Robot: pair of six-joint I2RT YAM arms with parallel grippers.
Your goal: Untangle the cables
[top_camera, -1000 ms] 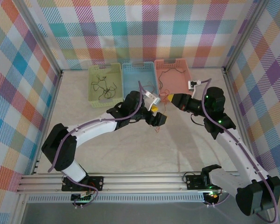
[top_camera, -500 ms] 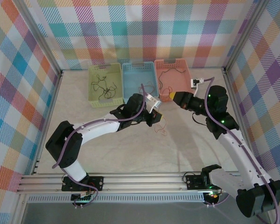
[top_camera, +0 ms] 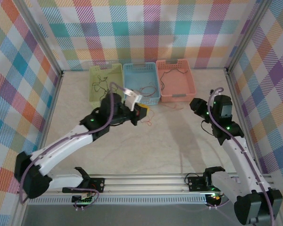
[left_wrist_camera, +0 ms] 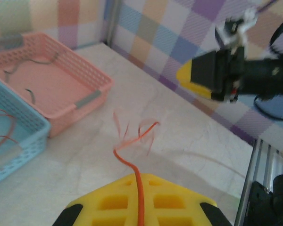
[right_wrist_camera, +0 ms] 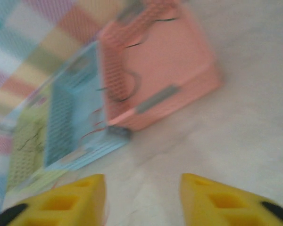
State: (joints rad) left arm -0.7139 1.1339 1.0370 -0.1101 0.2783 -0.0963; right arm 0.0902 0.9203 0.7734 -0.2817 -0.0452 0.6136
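The left claw (left_wrist_camera: 139,209), clamped on the orange cable (left_wrist_camera: 127,162) trailing ahead of it, should lift it slowly clear of the worktop (left_wrist_camera: 193,141). The right claw (right_wrist_camera: 142,197) stands apart.

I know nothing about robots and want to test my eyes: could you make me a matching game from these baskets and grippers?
Things: 1 green basket; 2 pink basket; 3 left gripper; 4 right gripper.
States: A open, holding nothing; B rightmost basket; C black wires inside; D shut on the orange cable.
Pairs: 1-C; 2-B; 3-D; 4-A.
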